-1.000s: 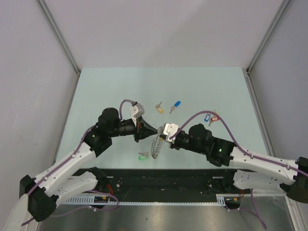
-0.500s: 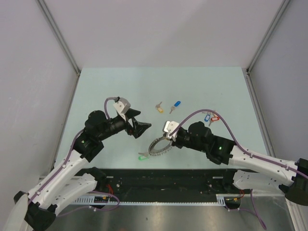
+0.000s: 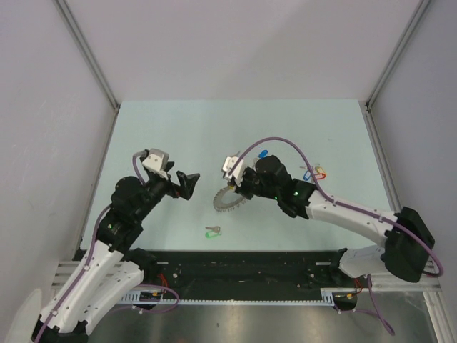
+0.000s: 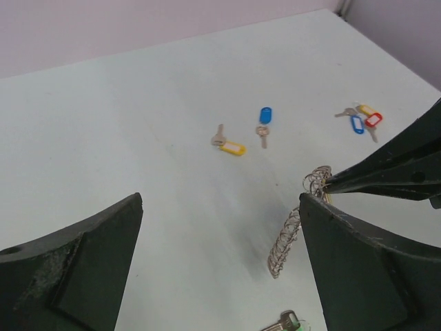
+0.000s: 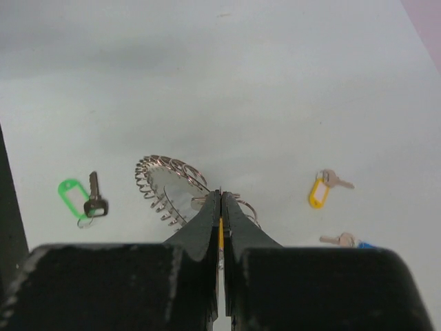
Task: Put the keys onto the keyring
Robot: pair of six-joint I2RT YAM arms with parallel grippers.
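Note:
The keyring, a wire ring fringed with silver loops, hangs tilted from my right gripper, which is shut on its upper edge. In the right wrist view the keyring lies just past the shut right gripper, with a yellow sliver between the fingers. My left gripper stands open and empty to the left of the ring, apart from it. Through the open left gripper I see the keyring. Loose keys lie around: green-tagged, yellow-tagged, blue-tagged.
A small bunch of blue-, red- and yellow-tagged keys lies behind the right arm, also seen far right in the left wrist view. Grey walls enclose the pale table on three sides.
My left gripper opened and drew back to the left, away from the keyring. My right gripper carried the keyring up the table, leaving the green-tagged key behind.

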